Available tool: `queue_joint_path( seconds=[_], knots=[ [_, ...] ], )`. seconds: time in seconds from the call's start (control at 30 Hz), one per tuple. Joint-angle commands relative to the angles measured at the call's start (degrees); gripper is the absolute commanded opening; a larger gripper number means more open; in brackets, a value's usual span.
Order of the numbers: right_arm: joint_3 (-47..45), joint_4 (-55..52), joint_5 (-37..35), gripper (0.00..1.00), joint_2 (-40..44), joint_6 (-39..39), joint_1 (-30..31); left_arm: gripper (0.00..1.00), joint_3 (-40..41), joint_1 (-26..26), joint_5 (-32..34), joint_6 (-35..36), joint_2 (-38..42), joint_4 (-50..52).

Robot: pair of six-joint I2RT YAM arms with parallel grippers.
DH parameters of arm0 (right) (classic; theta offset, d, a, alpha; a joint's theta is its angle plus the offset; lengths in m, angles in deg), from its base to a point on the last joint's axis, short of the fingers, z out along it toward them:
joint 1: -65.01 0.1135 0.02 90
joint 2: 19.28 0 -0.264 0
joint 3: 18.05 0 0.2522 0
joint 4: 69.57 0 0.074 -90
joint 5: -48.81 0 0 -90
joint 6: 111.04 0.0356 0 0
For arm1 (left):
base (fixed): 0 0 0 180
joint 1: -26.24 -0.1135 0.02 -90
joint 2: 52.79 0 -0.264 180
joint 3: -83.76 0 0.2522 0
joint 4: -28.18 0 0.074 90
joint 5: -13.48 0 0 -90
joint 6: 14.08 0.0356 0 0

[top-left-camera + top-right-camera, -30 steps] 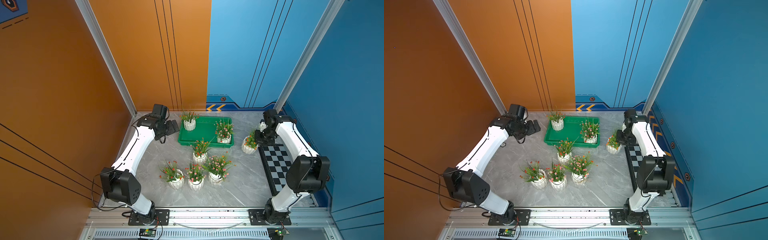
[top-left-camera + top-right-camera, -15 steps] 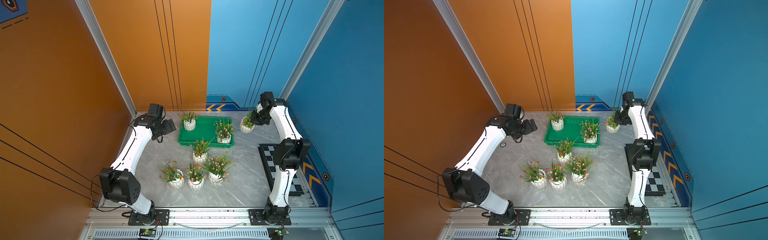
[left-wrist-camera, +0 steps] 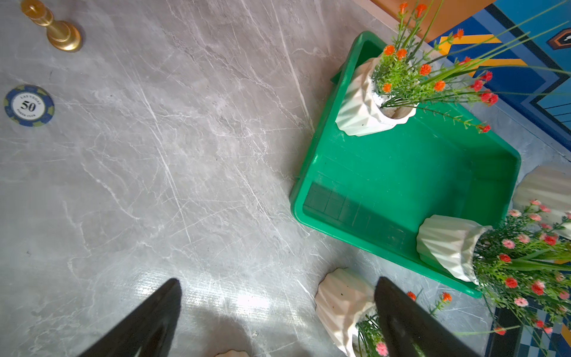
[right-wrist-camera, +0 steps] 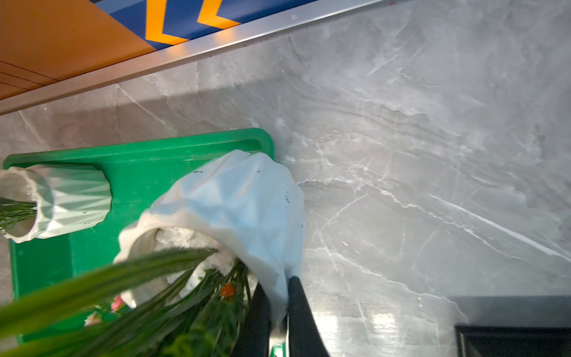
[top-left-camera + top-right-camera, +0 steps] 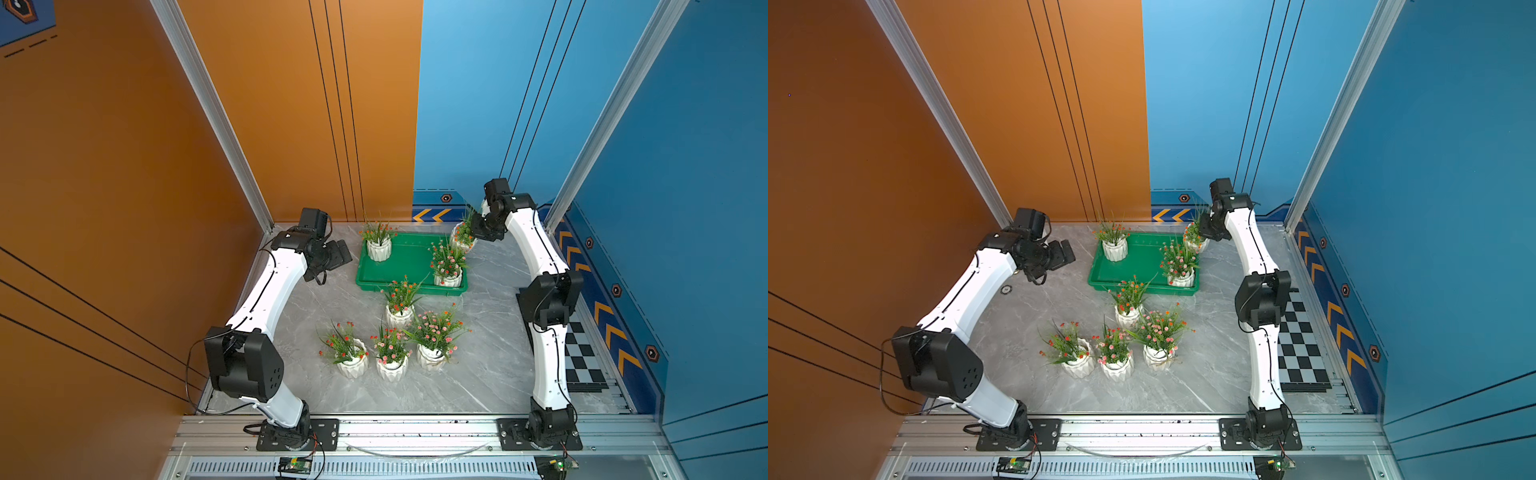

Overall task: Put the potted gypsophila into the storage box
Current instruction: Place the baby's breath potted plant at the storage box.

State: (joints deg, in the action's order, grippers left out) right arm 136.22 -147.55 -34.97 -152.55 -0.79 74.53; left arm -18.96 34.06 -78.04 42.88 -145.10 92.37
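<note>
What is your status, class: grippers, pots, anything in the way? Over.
Left gripper open, beside tray. Right gripper shut on a pot by its rim, at tray's far corner. That corner looks free.

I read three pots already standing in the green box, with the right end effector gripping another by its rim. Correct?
Not quite: only two pots stand in the storage box, the far-left pot and the near-right pot, as both top views show. The right end effector does grip a third pot by its rim.

Twin high overviews; two close, downward wrist views
</note>
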Motion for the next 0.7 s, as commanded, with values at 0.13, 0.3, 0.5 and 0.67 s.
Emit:
queue_joint_path(
  seconds=[0.13,0.3,0.5,0.67],
  knots=[
    [2.6,5.9,1.3,0.03,-1.9,4.0,2.1,0.98,-1.2,-1.2,0.3,0.4,-1.0,0.4],
    [2.6,6.2,1.6,0.03,-3.2,4.8,2.7,0.98,-0.5,-2.3,0.0,0.8,-1.0,0.4],
    [2.3,6.2,2.0,0.03,-4.4,5.5,2.8,0.98,-0.4,-3.1,-0.7,1.3,-2.1,0.3],
    [2.0,6.2,1.6,0.03,-5.4,5.5,3.0,0.98,-0.8,-3.3,-1.3,1.7,-3.3,0.3]
  ],
)
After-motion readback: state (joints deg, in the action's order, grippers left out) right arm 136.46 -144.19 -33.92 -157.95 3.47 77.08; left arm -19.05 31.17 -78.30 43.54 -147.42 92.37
